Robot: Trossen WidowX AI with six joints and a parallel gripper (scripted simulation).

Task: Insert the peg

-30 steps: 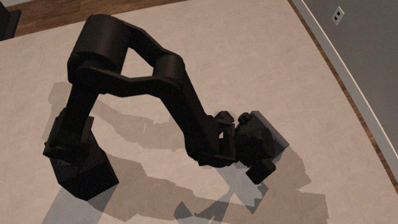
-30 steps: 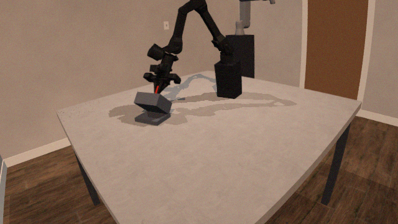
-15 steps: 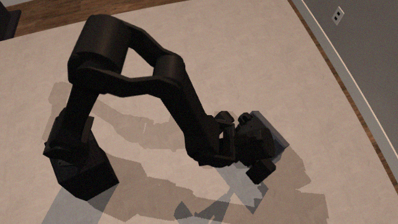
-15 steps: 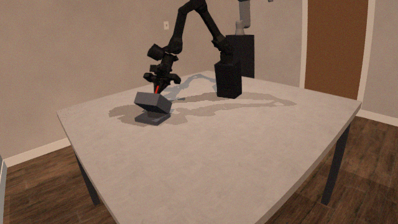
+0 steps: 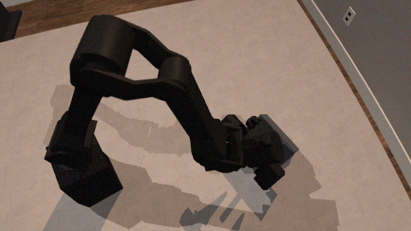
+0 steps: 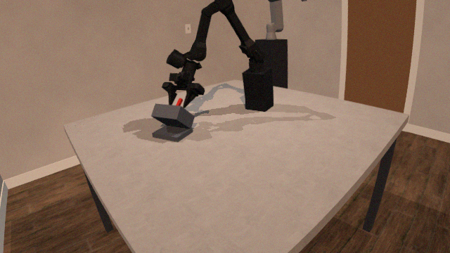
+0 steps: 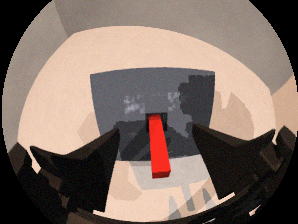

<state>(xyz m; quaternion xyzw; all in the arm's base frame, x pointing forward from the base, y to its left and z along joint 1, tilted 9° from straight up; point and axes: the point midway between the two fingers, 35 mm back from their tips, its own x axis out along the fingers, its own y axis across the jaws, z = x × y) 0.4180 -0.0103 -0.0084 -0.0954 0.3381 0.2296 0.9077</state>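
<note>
- My gripper stands wide open with nothing in its grasp; both dark fingers are spread well apart, one to each side of the peg and touching neither face of it.
- The red peg sits midway between the jaws, its far end entered in the hole of the sloped panel, its near end pointing back toward my wrist.
- From the exterior view a short red stub shows above the panel's upper face, directly under the fingertips, so I judge the peg is lodged but not fully seated.
- How deep it has gone I cannot tell; the hole hides the lower part.
- To do this step well, I would keep the wrist lined up with the peg's axis, which leans with the slope, and avoid brushing either finger sideways against the stub, since a nudge could jam it.
- If it needs driving home, I would close the jaws above the stub and press along that same tilted line, not straight down.
- The panel rests on a dark base plate below the jaws, on a pale grey table crossed by the arm's shadows.
- Beyond the jaws stand the arm's black pedestal, beige walls, a brown door and a dark wood floor.
</note>
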